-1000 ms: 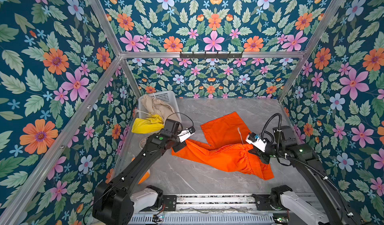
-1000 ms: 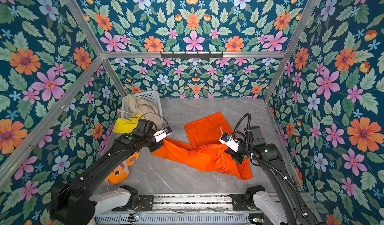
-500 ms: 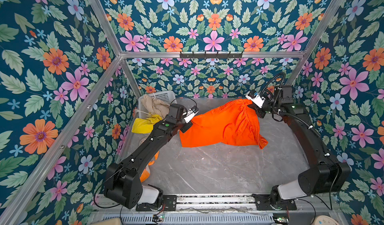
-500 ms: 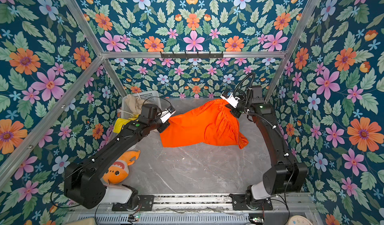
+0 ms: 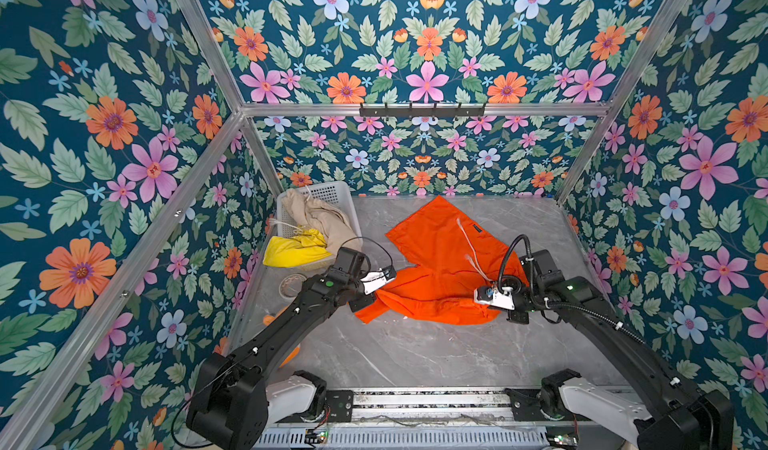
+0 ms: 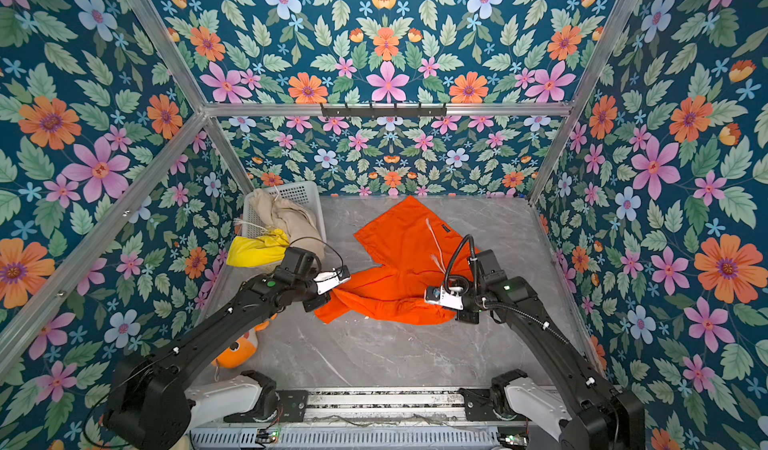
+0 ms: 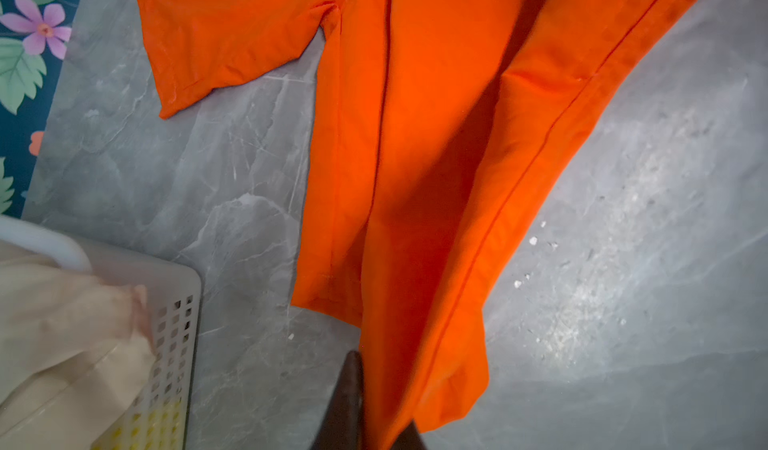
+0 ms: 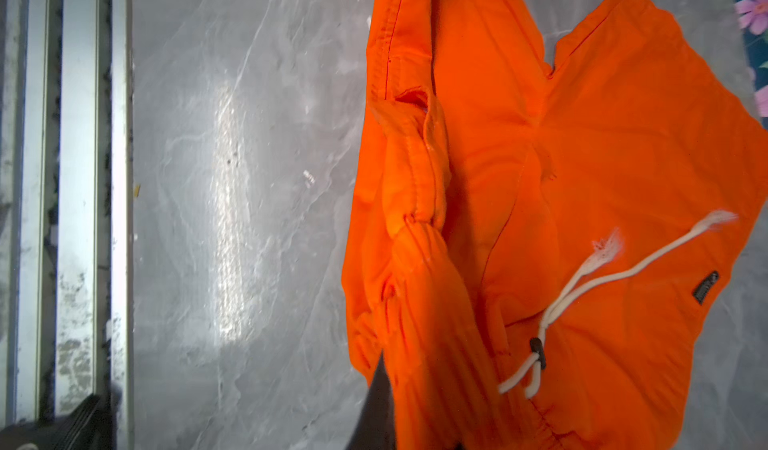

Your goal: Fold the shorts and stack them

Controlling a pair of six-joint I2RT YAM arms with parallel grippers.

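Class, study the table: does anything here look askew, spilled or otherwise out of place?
Yes. The orange shorts lie askew mid-table, waistband twisted into a bunched rope, one leg splayed toward the back wall. The yellow shorts spill over the white basket at its near rim. Small white crumbs speckle the table.

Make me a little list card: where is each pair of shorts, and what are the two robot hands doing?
orange shorts: lying crumpled on the grey table, not folded
beige shorts: heaped in the white basket
yellow shorts: bunched at the basket's near end
left gripper: orange cloth between its fingers, grip unclear
right gripper: shut on the orange shorts' waistband
stacked: none yet
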